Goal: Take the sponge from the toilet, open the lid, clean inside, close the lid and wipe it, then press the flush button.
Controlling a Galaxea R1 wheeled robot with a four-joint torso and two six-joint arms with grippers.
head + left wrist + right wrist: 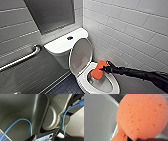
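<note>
Right tool (104, 68) is clamped on the sponge (98, 70), gripping it at its narrow middle so that the orange-red pad hangs out in front of it. Its black arm reaches in from the right side of the head view, low along the white tiled wall (130, 27). The sponge sits over the open bowl of the toilet (60, 46), near the bowl's rear edge and just beside the foot of the lid (80, 56). In the right wrist view the porous pad looms large against the glossy white ceramic; whether it touches the ceramic cannot be told. The lid stands raised, tilted back toward the tank, and the ring seat (82, 79) lies down around the bowl. On the flat tank top a round flush button (70, 38) shows. A metal grab bar (22, 58) runs along the grey wall to the left, and dark floor tiles (65, 87) lie beside the bowl. Left tool (49, 138) is near the robot's dark body, with a blue cable (29, 123) looping past; whether it is apart or together I cannot tell
</note>
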